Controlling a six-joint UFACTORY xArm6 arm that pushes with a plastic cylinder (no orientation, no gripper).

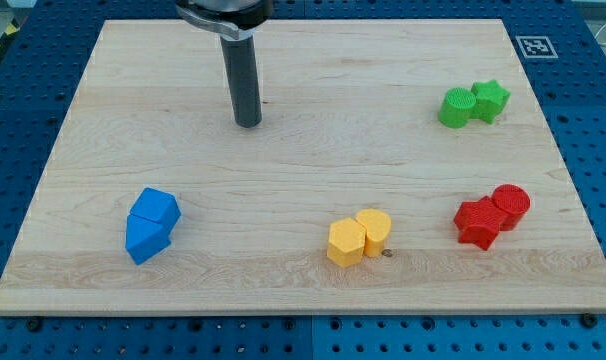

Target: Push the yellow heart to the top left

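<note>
Two yellow blocks touch each other near the view's bottom, right of centre. The left one (346, 243) looks six-sided. The right one (374, 231) is more rounded and may be the heart, but I cannot tell its shape for sure. My tip (248, 124) rests on the board in the upper middle, well up and to the left of both yellow blocks and touching no block. The rod rises straight from it to the arm at the view's top.
The wooden board (303, 290) lies on a blue perforated table. Two blue blocks (151, 224) touch at the bottom left. A green cylinder (457, 107) and a green star (491, 99) touch at the top right. Two red blocks (492, 215) touch at the right.
</note>
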